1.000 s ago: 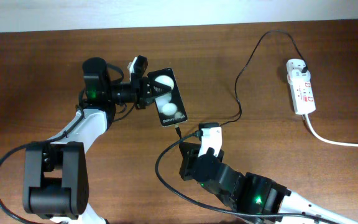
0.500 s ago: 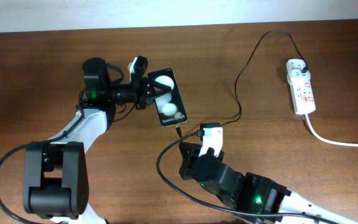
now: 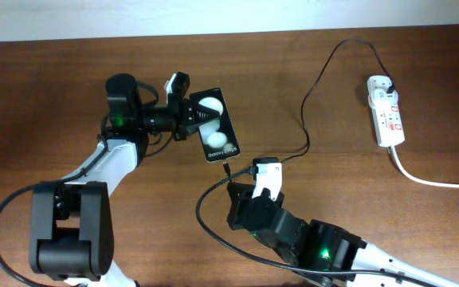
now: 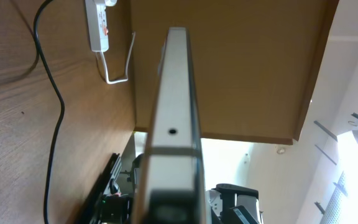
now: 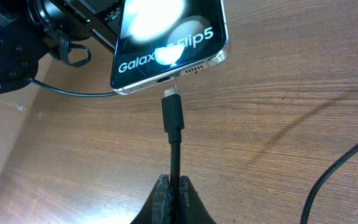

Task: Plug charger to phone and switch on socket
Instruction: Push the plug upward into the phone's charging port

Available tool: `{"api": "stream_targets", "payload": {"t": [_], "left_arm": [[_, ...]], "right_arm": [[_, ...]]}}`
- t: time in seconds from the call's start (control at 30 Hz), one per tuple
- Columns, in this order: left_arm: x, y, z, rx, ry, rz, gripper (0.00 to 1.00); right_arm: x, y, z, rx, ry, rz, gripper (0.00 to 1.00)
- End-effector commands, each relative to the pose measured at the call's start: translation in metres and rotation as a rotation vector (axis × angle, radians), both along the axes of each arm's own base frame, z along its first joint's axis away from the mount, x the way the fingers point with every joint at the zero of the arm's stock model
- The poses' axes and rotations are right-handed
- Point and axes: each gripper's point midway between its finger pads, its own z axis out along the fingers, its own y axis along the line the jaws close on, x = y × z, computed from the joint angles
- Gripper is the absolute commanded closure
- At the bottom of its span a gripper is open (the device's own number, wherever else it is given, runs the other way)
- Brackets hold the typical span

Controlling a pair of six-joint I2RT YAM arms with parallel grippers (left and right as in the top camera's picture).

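The black glossy phone (image 3: 216,126) with two white reflections is held off the table by my left gripper (image 3: 191,116), shut on its left long side. In the left wrist view I see its thin edge (image 4: 173,118). In the right wrist view its bottom edge (image 5: 169,43) shows white lettering and a port. My right gripper (image 5: 174,190) is shut on the charger cable; the connector tip (image 5: 171,112) sits just short of the port. The cable (image 3: 317,80) runs to a black plug in the white socket strip (image 3: 387,112) at the far right.
The strip's thick white cord (image 3: 437,182) trails off the right edge. A loop of black arm cable (image 3: 213,231) lies by my right arm. The brown wooden table ends at a white wall along the top.
My right gripper with the connector has edged slightly left and toward the phone's bottom edge. The left arm and phone have not moved.
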Motion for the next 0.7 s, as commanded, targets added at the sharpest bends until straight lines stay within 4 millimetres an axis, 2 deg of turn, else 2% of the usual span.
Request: {"api": "stream_targets", "payload": {"t": [0.0, 0.1, 0.23, 0.67], "left_arm": [[-0.001, -0.001, 0.01, -0.008, -0.028, -0.02, 1.0], [0.001, 0.002, 0.01, -0.005, -0.122, -0.011, 1.0], [0.007, 0.014, 0.01, -0.003, -0.141, 0.023, 1.0], [0.002, 0.004, 0.01, -0.004, -0.126, -0.002, 1.0]], "right_arm": [[0.001, 0.005, 0.008, 0.025, -0.007, 0.0, 0.96], [0.001, 0.004, 0.008, 0.024, -0.006, 0.001, 0.96], [-0.001, 0.003, 0.016, 0.045, -0.016, 0.004, 0.96], [-0.001, 0.003, 0.015, 0.042, -0.014, 0.004, 0.96]]}}
